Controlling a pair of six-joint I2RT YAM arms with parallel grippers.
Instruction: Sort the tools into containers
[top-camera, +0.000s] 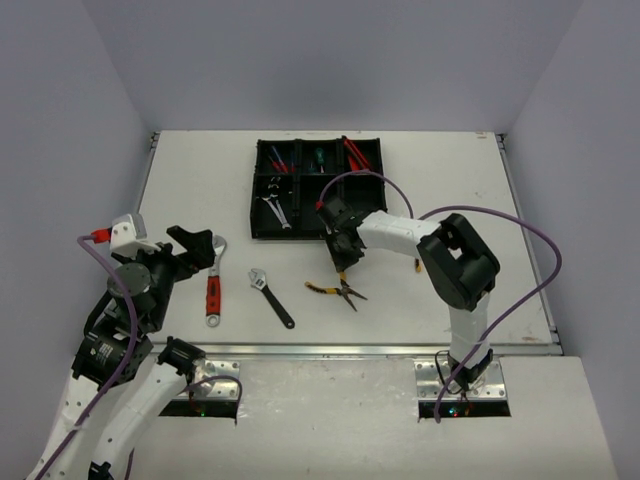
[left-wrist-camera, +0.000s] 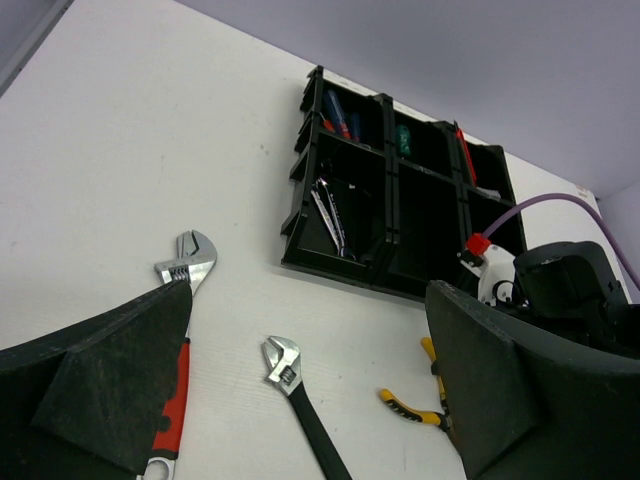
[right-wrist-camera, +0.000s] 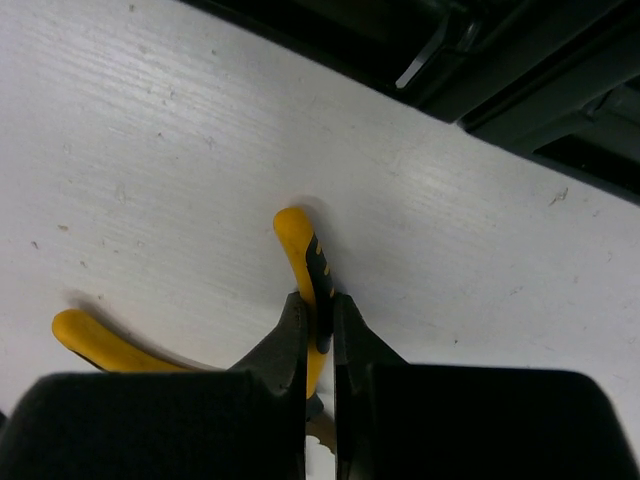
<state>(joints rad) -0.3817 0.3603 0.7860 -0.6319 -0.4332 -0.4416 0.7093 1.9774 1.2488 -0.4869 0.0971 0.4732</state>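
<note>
At the centre of the overhead view, just below the black tray (top-camera: 258, 190), the right gripper (right-wrist-camera: 320, 322) pinches one handle of the yellow-handled pliers (right-wrist-camera: 296, 238). At lower left, the left gripper (top-camera: 198, 250) hangs wide open near the red-handled wrench (top-camera: 213, 295).

Yellow pliers (top-camera: 337, 290), handles spread, lie just near of the black tray (top-camera: 300, 236). Black wrench (top-camera: 272, 298) and red wrench (top-camera: 212, 290) lie further left. Spanners (top-camera: 274, 211) fill the tray's near-left compartment.
</note>
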